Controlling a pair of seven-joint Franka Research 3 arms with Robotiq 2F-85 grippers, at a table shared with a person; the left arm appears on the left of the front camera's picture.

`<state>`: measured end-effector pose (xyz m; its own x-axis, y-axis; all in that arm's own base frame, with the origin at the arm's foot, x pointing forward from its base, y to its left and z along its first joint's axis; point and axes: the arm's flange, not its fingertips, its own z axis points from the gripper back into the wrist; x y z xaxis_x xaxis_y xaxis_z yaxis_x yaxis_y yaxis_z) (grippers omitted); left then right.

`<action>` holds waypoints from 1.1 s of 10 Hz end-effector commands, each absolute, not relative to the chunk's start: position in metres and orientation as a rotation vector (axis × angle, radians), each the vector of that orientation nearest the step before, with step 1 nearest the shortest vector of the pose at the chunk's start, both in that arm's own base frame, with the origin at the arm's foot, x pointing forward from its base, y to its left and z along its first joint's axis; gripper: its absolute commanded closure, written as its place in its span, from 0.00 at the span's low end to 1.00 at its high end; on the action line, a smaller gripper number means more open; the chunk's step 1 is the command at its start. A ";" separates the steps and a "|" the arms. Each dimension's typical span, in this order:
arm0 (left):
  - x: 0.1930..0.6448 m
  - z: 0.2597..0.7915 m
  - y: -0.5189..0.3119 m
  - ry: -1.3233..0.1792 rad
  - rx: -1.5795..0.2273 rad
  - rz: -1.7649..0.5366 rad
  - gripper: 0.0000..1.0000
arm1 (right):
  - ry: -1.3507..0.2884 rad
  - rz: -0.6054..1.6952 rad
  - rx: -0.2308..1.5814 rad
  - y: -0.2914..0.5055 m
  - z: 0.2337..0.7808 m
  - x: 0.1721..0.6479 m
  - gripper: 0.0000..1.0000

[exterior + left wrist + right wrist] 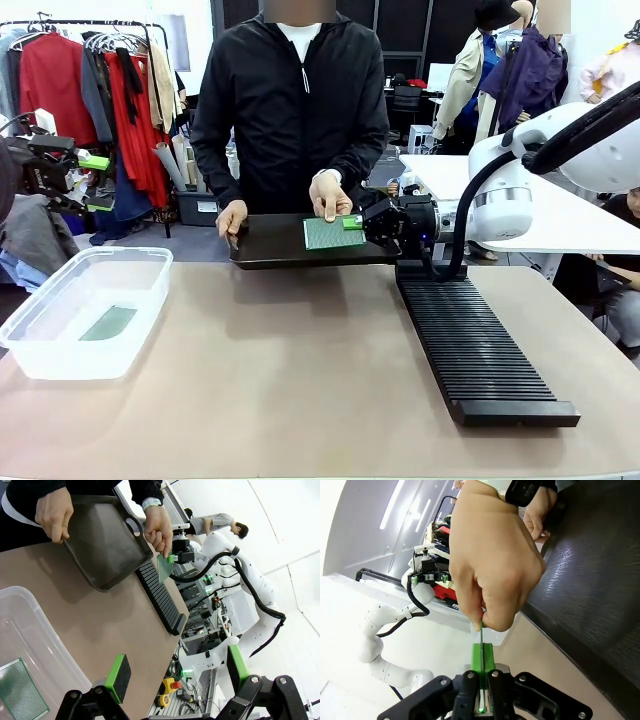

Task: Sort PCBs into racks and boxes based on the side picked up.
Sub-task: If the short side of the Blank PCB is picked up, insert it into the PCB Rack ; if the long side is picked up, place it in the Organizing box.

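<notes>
Table (300,400): one, tan, shared with a person standing at the far side.

Rack (480,350): one, black, on the right half. Long axis runs far to near, slots crosswise.

Tub (50,365): one, clear, on the left half near the left edge, well apart from the rack.

Tray (270,245): one, black, shallow, at the far edge between tub and rack. The person's hand (231,218) grips its left end.

PCBs: two.
- Held PCB (333,233): over the tray's right end, just beside the rack's far end. Long axis left-right across the table, light grid face toward the front camera. Can't tell if it touches the tray. The right wrist view has it edge-on, a thin green line (481,635) rising from between the pads.
- Tub PCB (108,322): flat on the tub floor. Long axis diagonal, running from near left to far right. Grid face up in the left wrist view (20,690).

Right gripper (355,222): clenched on the held PCB's right edge, pads pressed to both faces. The person's second hand (330,195) pinches the same board from above at the far edge, fingertips just beside the pads.

Left gripper (98,182): released, jaws wide, nothing between them, up off the table beyond the tub's far side.
</notes>
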<state>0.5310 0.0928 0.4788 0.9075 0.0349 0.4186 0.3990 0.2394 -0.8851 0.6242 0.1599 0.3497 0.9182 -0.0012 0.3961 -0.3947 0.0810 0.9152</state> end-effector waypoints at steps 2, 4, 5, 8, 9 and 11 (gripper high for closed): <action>0.530 0.480 0.093 -0.402 -1.319 -0.263 0.00 | -0.337 0.310 1.466 0.161 0.350 0.624 1.00; 0.530 0.480 0.093 -0.402 -1.319 -0.263 0.00 | -0.337 0.310 1.466 0.161 0.350 0.624 1.00; 0.530 0.480 0.093 -0.402 -1.319 -0.263 0.00 | -0.337 0.310 1.466 0.161 0.350 0.624 1.00; 0.530 0.480 0.093 -0.402 -1.319 -0.263 0.00 | -0.337 0.310 1.466 0.161 0.350 0.624 1.00; 0.530 0.480 0.093 -0.402 -1.319 -0.263 0.00 | -0.337 0.310 1.466 0.161 0.350 0.624 1.00; 0.530 0.480 0.093 -0.402 -1.319 -0.263 0.00 | -0.337 0.310 1.466 0.161 0.350 0.624 1.00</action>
